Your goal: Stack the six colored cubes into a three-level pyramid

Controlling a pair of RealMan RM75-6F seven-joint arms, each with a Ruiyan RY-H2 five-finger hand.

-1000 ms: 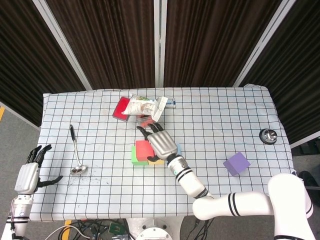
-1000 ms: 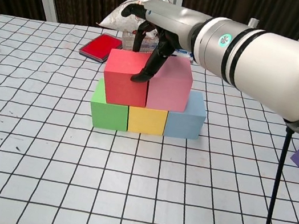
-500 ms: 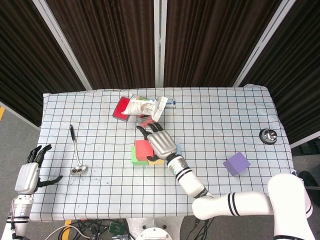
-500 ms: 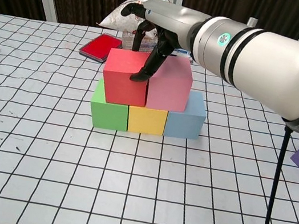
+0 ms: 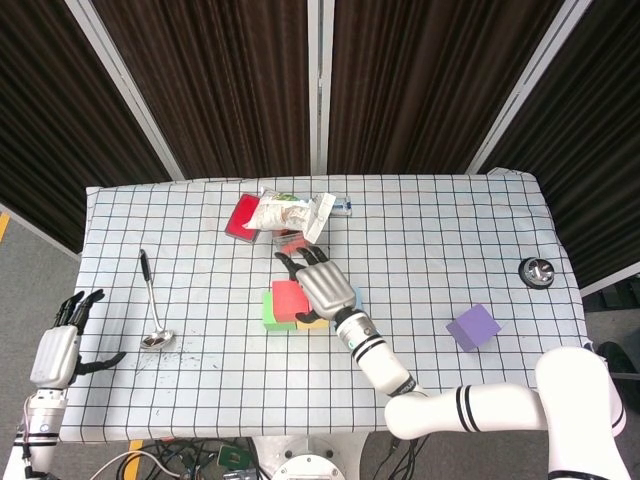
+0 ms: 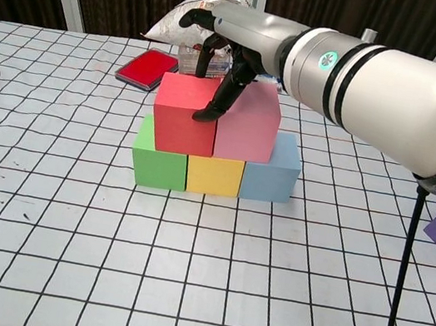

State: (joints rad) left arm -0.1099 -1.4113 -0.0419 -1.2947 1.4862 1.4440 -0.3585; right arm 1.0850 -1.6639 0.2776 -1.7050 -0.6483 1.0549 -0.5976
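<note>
Your pyramid has two levels up. The green cube point(image 6: 158, 160), yellow cube point(image 6: 213, 175) and blue cube point(image 6: 272, 173) sit touching in a row on the bench point(image 6: 178, 291), and the red cube point(image 6: 185, 115) and pink cube point(image 6: 248, 122) rest side by side on top of them. The red one looks turned slightly off square with the row beneath, so judge whether it needs a nudge before you go on.

Your right robot hand point(image 6: 225, 50) is reaching over the second level from the right, thumb on the red cube's front face and fingers behind it. It appears to be grasping the red cube between thumb and fingers.

What remains is the cap. The purple cube point(image 5: 473, 327) lies well apart, out to the right on the bench, and has to go centred on the red–pink joint.

Your left robot hand point(image 5: 62, 348) hangs off the bench's left edge, empty, fingers apart.

Clutter sits behind the stack: a red flat case point(image 6: 146, 67) and a crumpled bag point(image 5: 285, 212). A ladle point(image 5: 152, 300) lies to the left.
</note>
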